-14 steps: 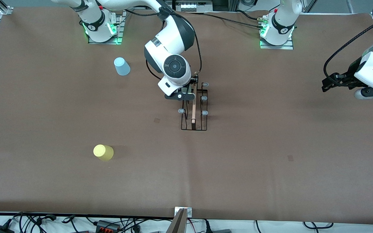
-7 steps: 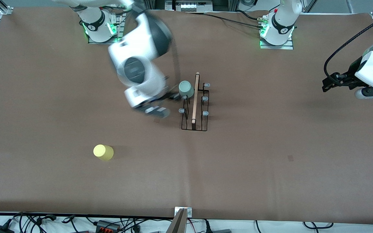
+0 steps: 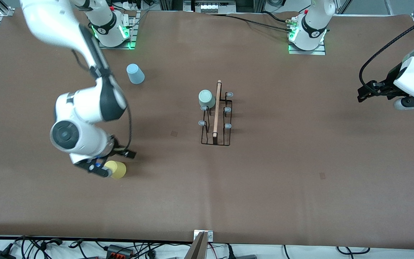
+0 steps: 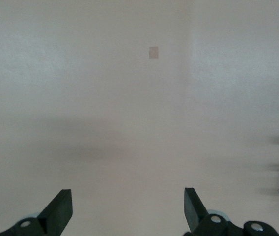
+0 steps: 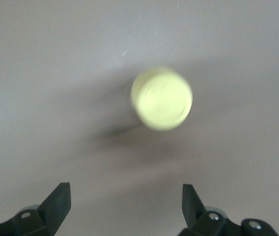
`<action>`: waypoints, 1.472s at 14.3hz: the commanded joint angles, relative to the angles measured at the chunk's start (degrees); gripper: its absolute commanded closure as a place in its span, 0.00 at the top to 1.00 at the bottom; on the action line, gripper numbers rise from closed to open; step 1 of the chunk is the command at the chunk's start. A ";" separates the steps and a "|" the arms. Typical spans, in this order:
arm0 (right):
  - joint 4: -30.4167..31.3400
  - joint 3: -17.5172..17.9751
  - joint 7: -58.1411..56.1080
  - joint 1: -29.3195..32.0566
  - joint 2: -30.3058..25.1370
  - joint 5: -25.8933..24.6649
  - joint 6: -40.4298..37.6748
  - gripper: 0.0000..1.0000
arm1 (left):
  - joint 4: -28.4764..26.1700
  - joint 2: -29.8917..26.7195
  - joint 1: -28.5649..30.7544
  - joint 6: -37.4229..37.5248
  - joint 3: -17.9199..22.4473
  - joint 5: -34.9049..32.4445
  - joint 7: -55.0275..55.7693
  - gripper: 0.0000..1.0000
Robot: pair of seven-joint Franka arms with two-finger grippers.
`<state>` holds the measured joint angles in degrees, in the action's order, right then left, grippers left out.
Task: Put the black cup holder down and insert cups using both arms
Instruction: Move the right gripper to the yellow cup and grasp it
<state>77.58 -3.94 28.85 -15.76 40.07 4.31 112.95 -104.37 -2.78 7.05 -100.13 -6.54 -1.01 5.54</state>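
A: The right gripper (image 3: 114,162) hangs over the yellow cup (image 3: 116,169), fingers spread wide, nothing in them. That cup sits upside down on the brown table (image 3: 300,187), toward the right arm's end.

B: Mid-table, the black rack (image 3: 216,120) stands upright, and the green cup (image 3: 206,99) sits upside down on one of its prongs, beside the wooden handle (image 3: 216,109).

A: The blue cup (image 3: 135,73) stands upside down near the right arm's base.

B: The left gripper (image 3: 367,91) waits above the left arm's end of the table, fingers wide apart, empty.
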 commanded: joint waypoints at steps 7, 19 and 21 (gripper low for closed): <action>-0.86 1.13 -6.87 3.37 5.36 -0.97 9.21 1.00 | 0.92 0.05 0.07 0.72 -0.05 1.36 -1.24 1.00; -3.32 1.04 -16.98 4.60 9.06 -1.15 12.47 0.82 | 0.92 0.05 0.07 0.81 -0.05 1.36 -1.24 1.00; -3.23 1.04 -16.90 4.51 8.88 -1.06 12.03 0.60 | 0.92 0.05 0.07 0.81 -0.05 1.36 -1.24 1.00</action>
<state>76.38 -3.82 12.65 -12.00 47.86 4.12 125.46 -104.37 -2.78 7.05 -100.12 -6.57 -1.01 5.51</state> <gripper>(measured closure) 0.145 0.000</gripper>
